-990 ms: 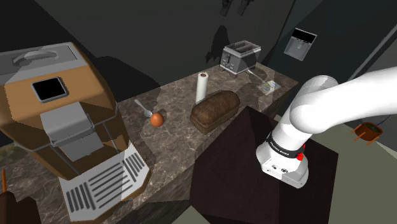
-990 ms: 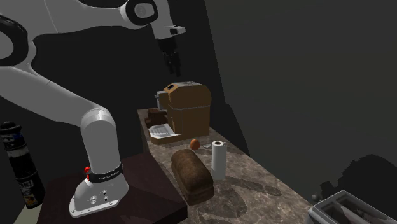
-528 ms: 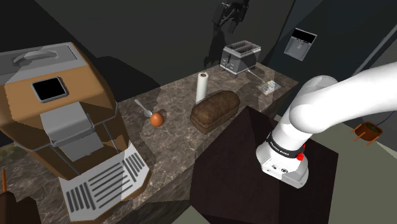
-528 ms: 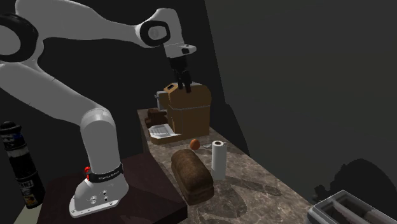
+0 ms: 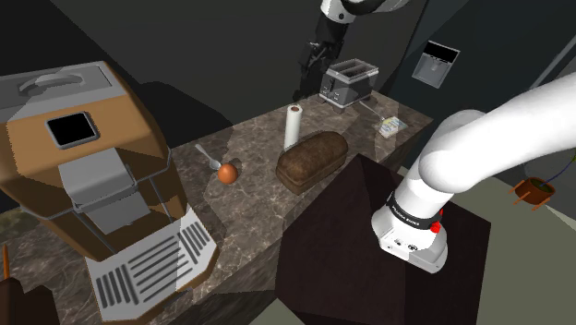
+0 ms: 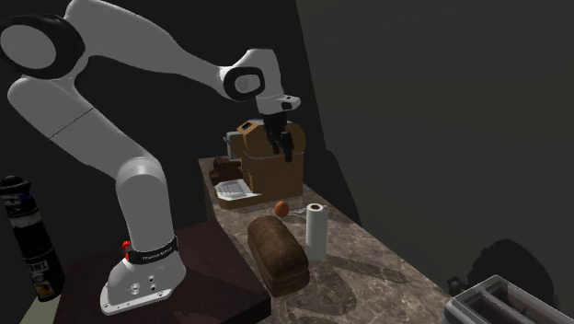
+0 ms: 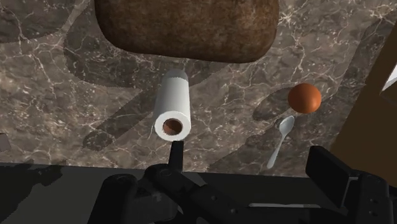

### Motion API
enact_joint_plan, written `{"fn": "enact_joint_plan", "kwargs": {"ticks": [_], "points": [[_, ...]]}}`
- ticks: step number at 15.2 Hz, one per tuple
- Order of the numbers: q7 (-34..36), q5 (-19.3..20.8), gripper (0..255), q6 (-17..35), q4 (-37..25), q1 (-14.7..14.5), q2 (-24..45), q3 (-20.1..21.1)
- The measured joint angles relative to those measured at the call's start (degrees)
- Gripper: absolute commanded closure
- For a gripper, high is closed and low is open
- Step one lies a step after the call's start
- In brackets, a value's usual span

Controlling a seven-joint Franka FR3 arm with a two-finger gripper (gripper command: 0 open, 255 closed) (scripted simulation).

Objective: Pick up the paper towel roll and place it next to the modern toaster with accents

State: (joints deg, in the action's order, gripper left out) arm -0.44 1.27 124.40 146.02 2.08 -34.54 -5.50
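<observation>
A black band (image 5: 409, 218) around the foot of the arm (image 5: 480, 152) carries a line of small white writing, too small to read. The second exterior view adds a dark bottle (image 6: 23, 235) beside the stand (image 6: 207, 281), and the pale label on it is just as unreadable.

The hand (image 6: 282, 154) hangs in the air above the counter (image 6: 373, 267), pointing down, its two fingers (image 7: 177, 154) spread apart with nothing between them. In the shoulder view the hand (image 5: 315, 57) is dark against a dark wall, so its outline is hard to follow there.

The paper towel roll (image 7: 172, 109) stands upright on the marbled counter straight below the hand, just ahead of the fingertips. It is plain white. The wrist view looks down into its brown hollow core, while the shoulder view gives the roll (image 5: 293, 126) as a slim white column. A brown loaf (image 7: 188, 28) lies just past the roll from the hand; whether the two touch cannot be told. An orange-brown ball (image 7: 304, 98) and a pale spoon (image 7: 280, 141) lie off to one side of the hand, near each other.

The shoulder view takes in the whole grey toaster (image 5: 347, 81) with its two slots at the counter's end, well apart from the roll. A large brown and grey coffee machine (image 5: 83, 166) sits at the opposite end.
</observation>
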Motion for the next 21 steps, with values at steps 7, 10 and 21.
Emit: {"fn": "enact_joint_plan", "kwargs": {"ticks": [7, 10, 21], "points": [[-3.71, 0.46, 0, 14.21, 2.12, 0.47, 12.69, -3.13], [-5.69, 0.03, 0, 19.47, 2.06, 0.52, 18.29, -4.54], [-11.46, -5.25, 0, 32.39, -0.44, -0.45, 34.30, -6.47]]}}
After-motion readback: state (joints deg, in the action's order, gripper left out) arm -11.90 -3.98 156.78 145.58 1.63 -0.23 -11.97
